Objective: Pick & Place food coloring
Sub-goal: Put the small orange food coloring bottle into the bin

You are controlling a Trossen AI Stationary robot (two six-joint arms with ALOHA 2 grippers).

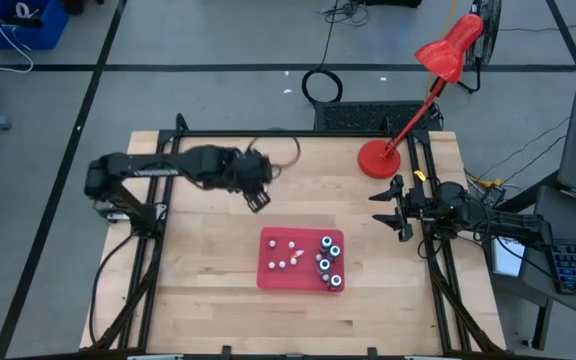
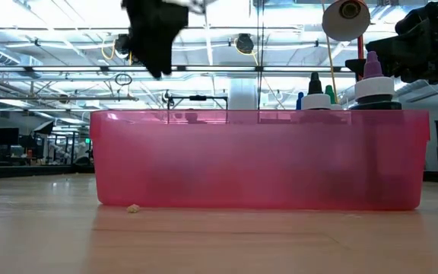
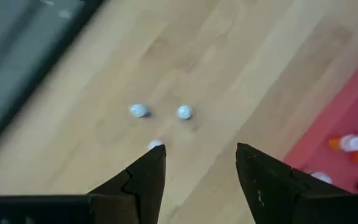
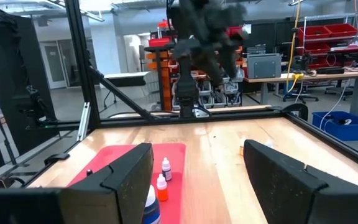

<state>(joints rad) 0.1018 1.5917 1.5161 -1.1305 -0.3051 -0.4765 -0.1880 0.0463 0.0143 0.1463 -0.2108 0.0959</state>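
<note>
Left hand (image 1: 259, 199) raised over bare table (image 1: 198, 260), just off the far-left corner of the red tray (image 1: 268, 272), fingers part open, nothing between them. Right hand (image 1: 400, 213) waits at the right edge of the table, also part open and empty.

Food coloring (image 1: 328, 262): some sits inside the tray, some on the wood outside it. From overhead I count four larger dark-bodied bottles bunched at the right end and about five small pale dots toward the middle; that second count is shaky.

Left wrist view shows three small white specks (image 3: 184, 112) on the wood ahead of my fingers. They look like small bottles.

Risks, my judgement: bottles are tiny and packed tight, so a descending finger could tip a neighbour; a clipped tray wall might shift the tray
</note>
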